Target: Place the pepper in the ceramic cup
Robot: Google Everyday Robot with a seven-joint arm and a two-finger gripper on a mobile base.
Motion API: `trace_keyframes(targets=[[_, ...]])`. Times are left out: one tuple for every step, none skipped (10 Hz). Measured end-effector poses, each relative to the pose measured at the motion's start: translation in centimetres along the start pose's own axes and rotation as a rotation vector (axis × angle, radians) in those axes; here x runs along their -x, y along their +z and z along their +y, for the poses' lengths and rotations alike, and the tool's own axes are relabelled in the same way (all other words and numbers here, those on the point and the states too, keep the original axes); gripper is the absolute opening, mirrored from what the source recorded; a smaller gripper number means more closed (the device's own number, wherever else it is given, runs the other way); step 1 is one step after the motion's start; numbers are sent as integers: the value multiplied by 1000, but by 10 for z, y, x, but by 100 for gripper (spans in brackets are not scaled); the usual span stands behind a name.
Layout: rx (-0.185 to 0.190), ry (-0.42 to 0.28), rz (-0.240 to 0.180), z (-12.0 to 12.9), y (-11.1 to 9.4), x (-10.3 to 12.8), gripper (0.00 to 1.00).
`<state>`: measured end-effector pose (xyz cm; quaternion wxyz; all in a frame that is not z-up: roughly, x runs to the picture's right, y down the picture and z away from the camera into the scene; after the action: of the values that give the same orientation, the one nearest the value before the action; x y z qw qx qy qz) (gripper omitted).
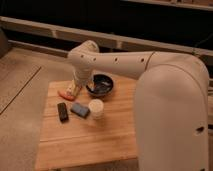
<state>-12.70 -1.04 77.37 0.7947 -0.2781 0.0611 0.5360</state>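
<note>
The pepper [65, 94] is small and red-orange and lies on the wooden table [90, 140] near its back left edge. The ceramic cup [96, 108] is cream-white and stands upright at the table's middle, in front of the dark bowl. My gripper [75, 89] hangs from the white arm, well above the table just right of the pepper and at its end. It is left of the bowl and behind and to the left of the cup. The gripper's tip is in view.
A wide dark glossy bowl [101, 85] sits at the back of the table. A blue sponge [80, 110] lies just left of the cup, and a black rectangular object [62, 111] lies left of that. My white arm and body fill the right side.
</note>
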Motion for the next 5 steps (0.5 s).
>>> trace_keyframes(targets=[[13, -48, -19, 0, -2, 9, 65], [22, -93, -38, -1, -5, 18, 65], [26, -113, -46, -1, -6, 22, 65], [28, -119, -46, -2, -5, 22, 65], [31, -143, -16, 1, 8, 21, 65]])
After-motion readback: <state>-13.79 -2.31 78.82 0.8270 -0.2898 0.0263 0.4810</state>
